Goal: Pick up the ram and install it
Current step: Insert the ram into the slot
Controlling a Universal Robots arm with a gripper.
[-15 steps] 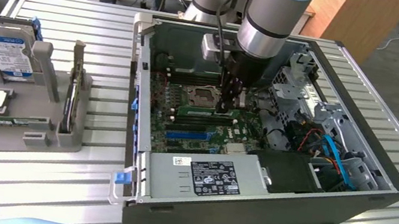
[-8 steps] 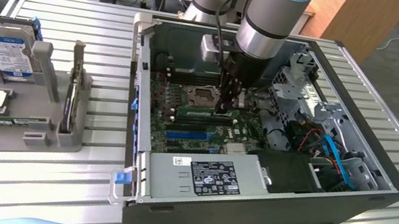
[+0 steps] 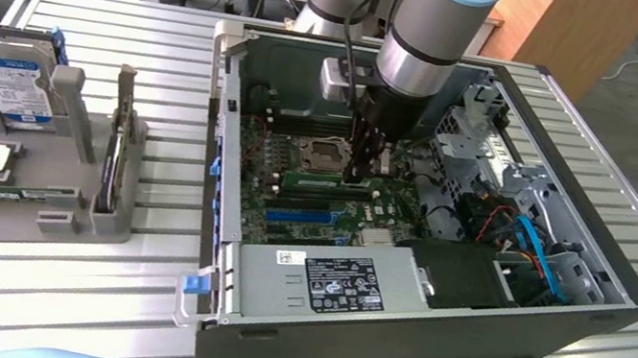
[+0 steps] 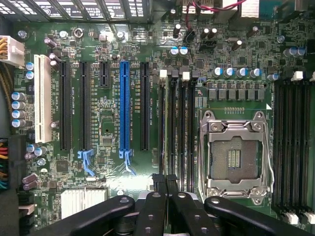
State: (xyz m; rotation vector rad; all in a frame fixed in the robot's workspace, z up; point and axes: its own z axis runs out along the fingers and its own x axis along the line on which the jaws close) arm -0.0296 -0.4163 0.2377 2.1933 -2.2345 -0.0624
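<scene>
Fingers (image 4: 159, 184) clenched on nothing over the motherboard (image 4: 106, 105); the ram (image 3: 25, 193) lies flat at their 9 o'clock, exterior view, long axis 9-to-3.

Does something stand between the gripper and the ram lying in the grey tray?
Yes: the side wall of the computer case rises between them. The gripper hangs inside, over the motherboard; the ram lies outside.

A slatted metal table (image 3: 125, 20) carries an open computer case (image 3: 395, 347) across its middle. A grey parts rack (image 3: 70, 152) stands just beside it, along the table's edge at the exterior view's left.
</scene>
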